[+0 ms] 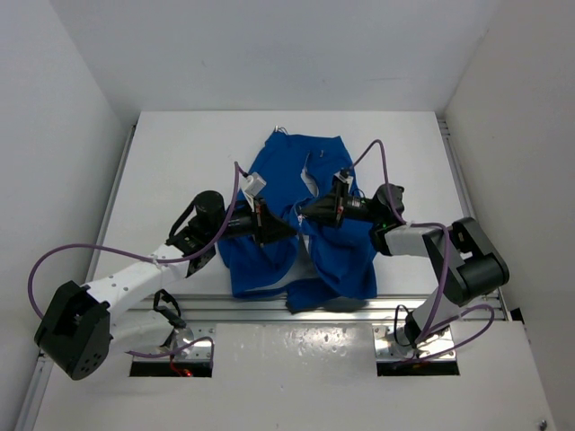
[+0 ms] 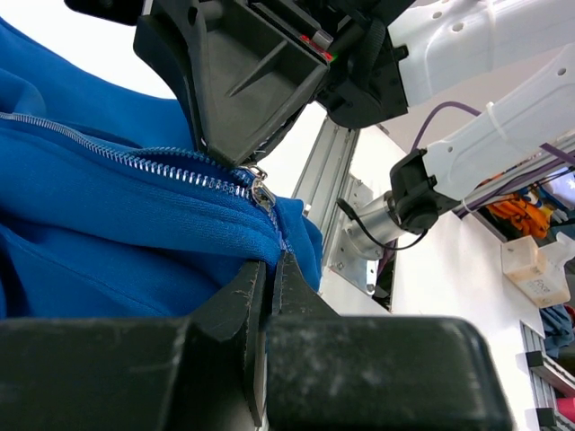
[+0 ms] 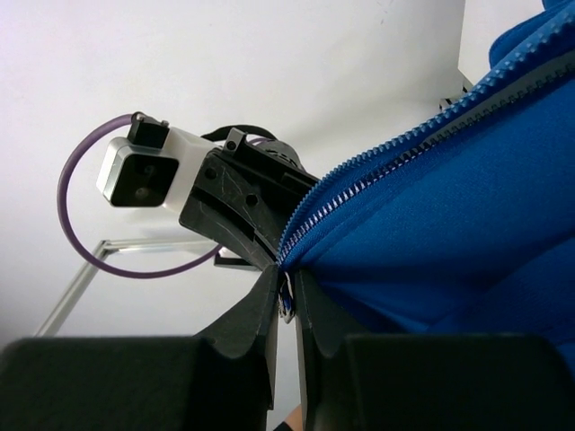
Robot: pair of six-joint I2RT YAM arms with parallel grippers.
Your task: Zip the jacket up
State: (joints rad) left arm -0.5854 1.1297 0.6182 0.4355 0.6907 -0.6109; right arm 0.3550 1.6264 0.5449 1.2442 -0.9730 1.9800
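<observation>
White flat tabletop (image 1: 180, 162) under both arms. The bright blue fabric jacket (image 1: 337, 256) lies crumpled on it, directly beneath and between the two tools, running from the far side towards the arm bases.

Left gripper (image 2: 271, 274): jaws closed narrow, clamped on a fold of the blue fabric. The fold sits right at its fingertips, just under the zipper line. Most of the jacket spreads to the left of and above these fingers in the left wrist view.

Right gripper (image 3: 286, 292): jaws pinched nearly together on the small metal zipper slider (image 2: 261, 191), which sits between its fingertips. The blue cloth fans out to the right of and above these fingers in its own camera.

The two grippers face each other tip to tip over the middle of the jacket. The left one holds the cloth just below the point the right one is pinching, very near it. I can't tell whether the finger sets touch.

The pale row of zipper teeth (image 3: 404, 148) runs away from the right fingertips, up and to the right. I can't tell whether the two halves are meshed along that run.

The white boxy wrist camera (image 3: 144, 171) on the left arm and its purple cable loop (image 3: 67, 215) sit just beyond the right fingers.
</observation>
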